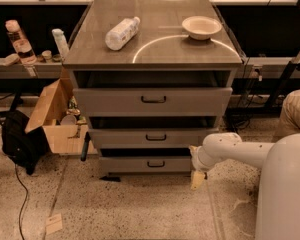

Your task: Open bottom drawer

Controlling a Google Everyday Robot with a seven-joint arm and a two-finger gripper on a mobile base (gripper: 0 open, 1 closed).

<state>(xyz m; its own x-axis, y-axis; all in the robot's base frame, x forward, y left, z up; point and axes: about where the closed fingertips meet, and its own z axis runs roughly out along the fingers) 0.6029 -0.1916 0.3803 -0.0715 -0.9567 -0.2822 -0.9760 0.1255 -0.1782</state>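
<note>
Bottom drawer (125, 165): seemingly just ajar; handle (155, 163) ungrasped. Gripper (198, 178): low beside drawer's right corner, open. Remaining: full pull-out.

Flat grey bottom drawer (125, 165) carries a black bar handle (156, 163); at its four o'clock, the white, pale-yellow-tipped gripper (197, 179). Beige speckled stone floor (140, 209); tan cardboard box (55, 119) at ten o'clock.

Bare floor (140, 204) lies open before the bottom drawer (125, 165); the gripper (197, 178) hangs by its right end, and a cardboard box (52, 129) seemingly crowds its left corner.
</note>
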